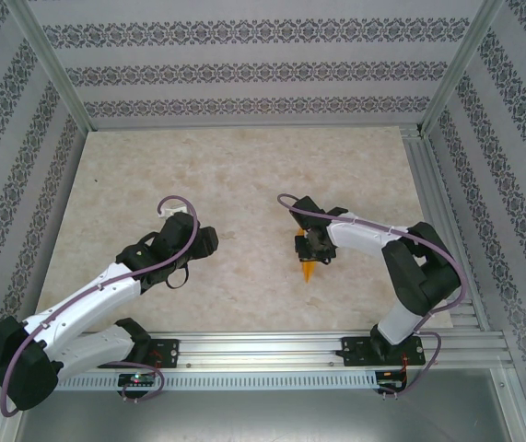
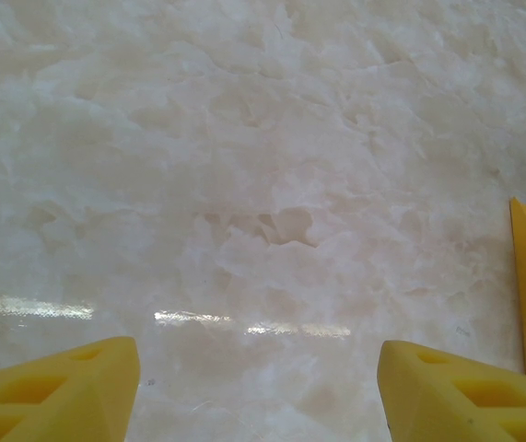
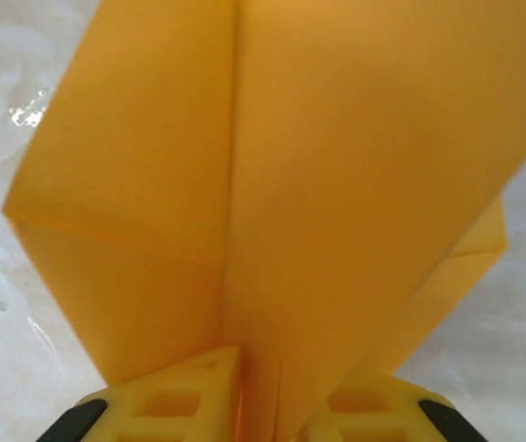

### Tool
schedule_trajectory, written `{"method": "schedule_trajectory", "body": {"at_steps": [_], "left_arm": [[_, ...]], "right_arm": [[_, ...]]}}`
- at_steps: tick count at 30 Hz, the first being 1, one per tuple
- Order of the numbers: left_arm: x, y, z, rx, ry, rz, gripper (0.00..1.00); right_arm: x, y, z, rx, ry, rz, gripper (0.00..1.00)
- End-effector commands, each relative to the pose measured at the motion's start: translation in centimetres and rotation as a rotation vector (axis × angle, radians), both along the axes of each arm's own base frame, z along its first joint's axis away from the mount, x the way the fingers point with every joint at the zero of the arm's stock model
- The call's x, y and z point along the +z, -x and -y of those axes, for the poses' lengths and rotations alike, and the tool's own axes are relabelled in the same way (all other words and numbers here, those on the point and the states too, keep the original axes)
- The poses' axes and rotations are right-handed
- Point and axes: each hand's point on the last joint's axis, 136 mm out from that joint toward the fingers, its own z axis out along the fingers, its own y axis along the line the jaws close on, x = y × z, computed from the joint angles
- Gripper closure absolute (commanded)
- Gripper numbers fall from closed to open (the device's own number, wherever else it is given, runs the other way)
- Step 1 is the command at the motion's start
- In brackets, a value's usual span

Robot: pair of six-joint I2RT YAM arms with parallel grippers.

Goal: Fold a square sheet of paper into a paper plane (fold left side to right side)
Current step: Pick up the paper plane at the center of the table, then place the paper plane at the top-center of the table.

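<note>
paper plane: orange-yellow, creased, clamped in right tool. left tool: fingers spread apart, empty, over marbled surface.

Top view: bright, even, diffuse light from overhead; shadows on the bench faint and soft-edged, focus sharp throughout, frame posts splaying toward the corners. Left wrist view: a broken streak of white glare crosses the bench low in frame; stone pattern slightly soft; the left tool shows blurred yellow fingers at the bottom corners. Right wrist view: paper plane very close, softly focused, shaded along its centre crease; small glints at left.
</note>
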Motion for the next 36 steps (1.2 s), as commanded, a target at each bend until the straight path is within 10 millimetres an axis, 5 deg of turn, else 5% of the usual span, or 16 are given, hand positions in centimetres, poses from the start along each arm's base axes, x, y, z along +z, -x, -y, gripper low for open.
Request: {"method": "schedule_trajectory", "body": {"at_steps": [1, 5, 11, 16, 22, 27, 31, 36], "left_arm": [[0.9, -0.4, -0.5, 0.015, -0.014, 0.013, 0.30], [0.8, -0.4, -0.6, 0.016, -0.019, 0.012, 0.30], [1.3, -0.3, -1.3, 0.040, -0.041, 0.026, 0.29], [2.3, -0.3, -2.3, 0.064, -0.057, 0.067, 0.07], [3.4, 0.1, -2.8, 0.042, -0.083, 0.090, 0.00], [4.0, 0.5, -0.9, -0.097, -0.070, 0.104, 0.00], [4.7, 0.7, 0.7, -0.208, -0.047, 0.123, 0.00], [5.2, 0.9, 1.1, -0.246, -0.051, 0.128, 0.00]], "right_arm": [[-0.5, 0.3, -0.6, -0.014, -0.009, -0.020, 0.79], [-0.9, 0.6, -0.5, -0.018, 0.011, -0.039, 0.83], [1.1, -0.3, 0.0, -0.012, 0.027, 0.013, 0.87], [2.9, -2.1, 0.2, 0.004, -0.010, 0.050, 0.92], [5.5, -7.6, 1.5, 0.053, 0.011, 0.113, 0.91], [7.1, -14.0, 2.4, 0.034, 0.016, 0.175, 0.92], [6.8, -18.4, 2.7, 0.003, -0.006, 0.189, 0.92], [4.9, -21.6, 2.4, -0.001, 0.017, 0.163, 0.92]]}}
